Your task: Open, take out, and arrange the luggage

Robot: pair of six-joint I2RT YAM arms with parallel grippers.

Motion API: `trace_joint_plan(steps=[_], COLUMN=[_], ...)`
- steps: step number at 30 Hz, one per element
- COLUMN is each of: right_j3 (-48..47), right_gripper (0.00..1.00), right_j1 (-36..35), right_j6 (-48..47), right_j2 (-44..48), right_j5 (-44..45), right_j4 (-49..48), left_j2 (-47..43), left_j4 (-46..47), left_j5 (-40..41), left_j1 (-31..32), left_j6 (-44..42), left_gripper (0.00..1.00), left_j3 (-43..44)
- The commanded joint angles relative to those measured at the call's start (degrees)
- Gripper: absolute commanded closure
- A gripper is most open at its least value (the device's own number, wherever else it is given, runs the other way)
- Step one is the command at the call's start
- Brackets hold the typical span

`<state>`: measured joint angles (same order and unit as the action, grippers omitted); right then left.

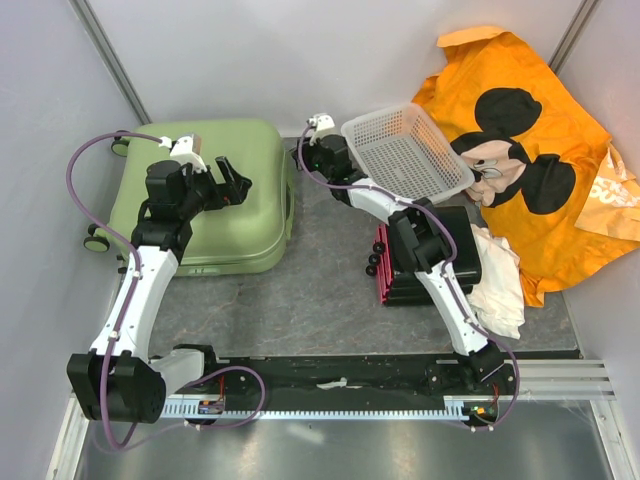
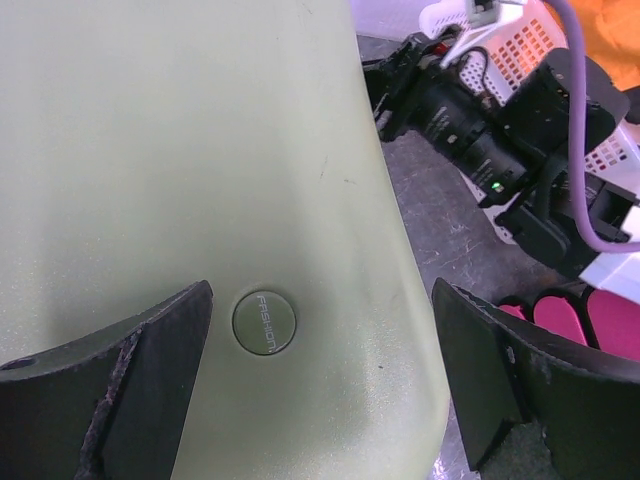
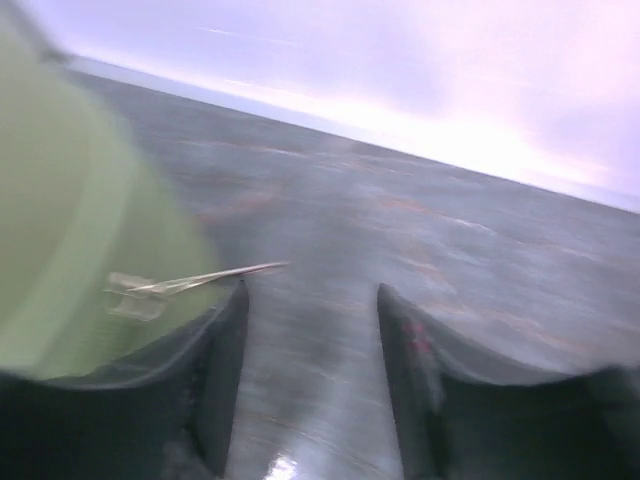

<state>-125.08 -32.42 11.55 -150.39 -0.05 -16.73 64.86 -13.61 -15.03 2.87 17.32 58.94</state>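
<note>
The luggage (image 1: 215,195) is a pale green hard-shell suitcase lying flat and closed at the left of the table. My left gripper (image 1: 235,185) hovers over its lid near the right edge, open wide, and the lid's round badge (image 2: 264,323) shows between the fingers (image 2: 150,370). My right gripper (image 1: 306,152) is low beside the suitcase's far right corner. In the blurred right wrist view its jaws stand apart with only grey table between them. A thin metal zipper pull (image 3: 190,283) sticks out from the suitcase's side (image 3: 70,220) just past the left finger.
A white mesh basket (image 1: 410,150) rests tilted on my right arm's side. Below it is a black box with pink drawers (image 1: 395,270). An orange cartoon-mouse cloth (image 1: 540,120) and a white cloth (image 1: 497,275) lie at the right. Grey walls close in on three sides.
</note>
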Motion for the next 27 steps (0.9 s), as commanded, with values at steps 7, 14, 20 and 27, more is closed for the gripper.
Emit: trace_joint_plan(steps=[7,14,20,27], right_j3=[25.91,50.0,66.6,82.26], right_gripper=[0.08,0.04,0.02,0.02], right_j1=[5.44,2.2,-13.94,-25.57], right_j6=[-3.55,-7.3,-25.13,-36.92], right_j2=[26.26,45.87,56.07,55.38], right_j5=[11.39,3.84,14.62,27.02], right_j4=[-11.73,-22.46,-32.2,-52.59], left_j2=[-1.4,-3.69,-5.8,-7.2], left_j4=[-2.65,-2.57,-2.65,-2.39], left_j5=[0.08,0.7,1.93,3.51], left_j1=[-0.15,-0.15,-0.15,-0.24], left_j6=[1.31,1.14,0.87,0.26], left_gripper=[0.02,0.02,0.02,0.02], left_j3=[-0.14,-0.05,-0.05,-0.23])
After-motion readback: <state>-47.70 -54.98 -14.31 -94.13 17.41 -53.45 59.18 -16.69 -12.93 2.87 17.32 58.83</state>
